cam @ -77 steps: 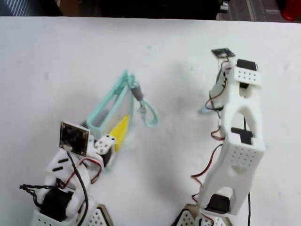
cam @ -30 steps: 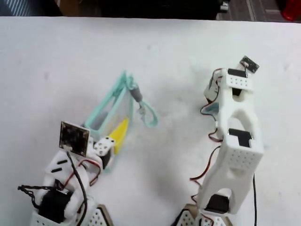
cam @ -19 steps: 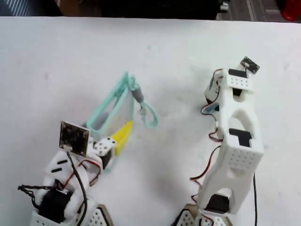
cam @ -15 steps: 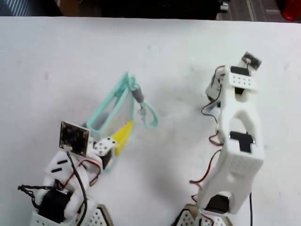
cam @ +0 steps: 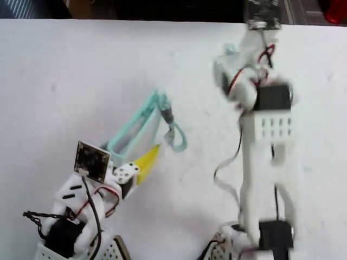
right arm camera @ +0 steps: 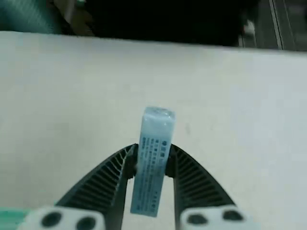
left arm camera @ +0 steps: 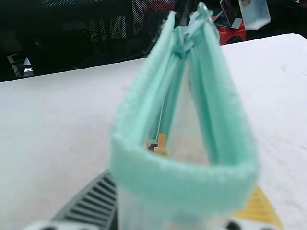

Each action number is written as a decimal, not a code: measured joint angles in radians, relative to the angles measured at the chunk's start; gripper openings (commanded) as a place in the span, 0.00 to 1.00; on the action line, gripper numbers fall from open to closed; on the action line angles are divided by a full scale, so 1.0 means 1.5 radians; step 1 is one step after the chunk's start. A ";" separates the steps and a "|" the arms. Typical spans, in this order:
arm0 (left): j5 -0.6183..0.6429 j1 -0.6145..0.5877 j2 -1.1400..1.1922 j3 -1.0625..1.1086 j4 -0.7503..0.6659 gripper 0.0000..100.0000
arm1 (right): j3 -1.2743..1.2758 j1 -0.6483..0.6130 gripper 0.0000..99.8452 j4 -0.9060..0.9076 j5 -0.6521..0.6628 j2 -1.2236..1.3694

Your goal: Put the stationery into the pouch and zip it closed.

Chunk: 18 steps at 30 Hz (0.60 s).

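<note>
Here the blue eraser point(right arm camera: 152, 158) sits clamped between the right jaws.

Big change is the right arm point(cam: 268, 124): it was hunched low over the counter point(cam: 65, 65) with its pincer down by a bit of blue, and now it's swung up and stretched way out toward the far edge. The right pincer point(right arm camera: 151, 160) has come up with the blue stationery block point(right arm camera: 153, 158) pinched in it, the block's end poking out past the tips. Meanwhile the pouch point(cam: 138, 127) clamped in the left pincer point(cam: 133, 151) has slid a little toward the right pincer, with its far tip and strap loop point(cam: 176, 138) coming along. The left arm point(cam: 76, 216) nudged the same way too.
</note>
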 measured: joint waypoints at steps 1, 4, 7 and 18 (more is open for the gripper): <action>0.000 0.000 0.000 0.000 0.000 0.26 | 0.000 -0.033 0.02 -0.006 0.011 -0.037; 0.000 0.000 0.000 0.000 0.000 0.26 | 0.000 -0.140 0.02 -0.021 0.030 -0.130; 0.000 0.000 0.000 0.000 0.000 0.26 | 0.000 -0.235 0.02 -0.028 0.033 -0.188; 0.000 0.000 0.000 0.000 0.000 0.26 | 0.154 -0.433 0.02 -0.082 0.033 -0.204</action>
